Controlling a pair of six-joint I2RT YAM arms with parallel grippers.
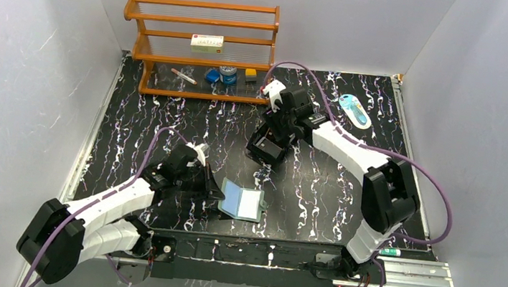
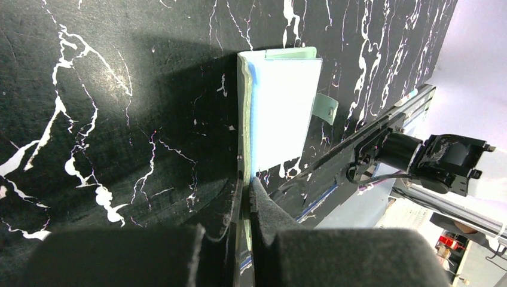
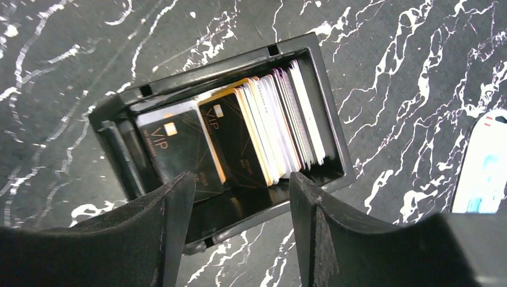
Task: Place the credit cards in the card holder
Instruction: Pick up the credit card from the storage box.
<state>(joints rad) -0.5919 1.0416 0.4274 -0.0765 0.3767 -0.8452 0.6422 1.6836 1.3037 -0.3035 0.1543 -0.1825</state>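
Note:
The card holder [image 2: 281, 113] is a teal wallet lying open on the marbled black table, near the front centre [image 1: 243, 201]. My left gripper [image 2: 247, 179] is shut on the wallet's near flap, and the thin green edge shows between the pads. It reaches in from the wallet's left [image 1: 219, 191]. The credit cards [image 3: 269, 125] stand in a row inside a black box [image 3: 221, 63]; two black VIP cards [image 3: 179, 152] lean at the left of the row. My right gripper [image 3: 242, 182] hovers open over the box's near wall with nothing between its fingers, at mid-table [image 1: 270, 144].
A wooden shelf rack [image 1: 204, 44] stands at the back left with a small box and small items on it. A white and blue packet [image 1: 354, 110] lies at the back right. The metal rail [image 1: 403, 269] runs along the table's front edge.

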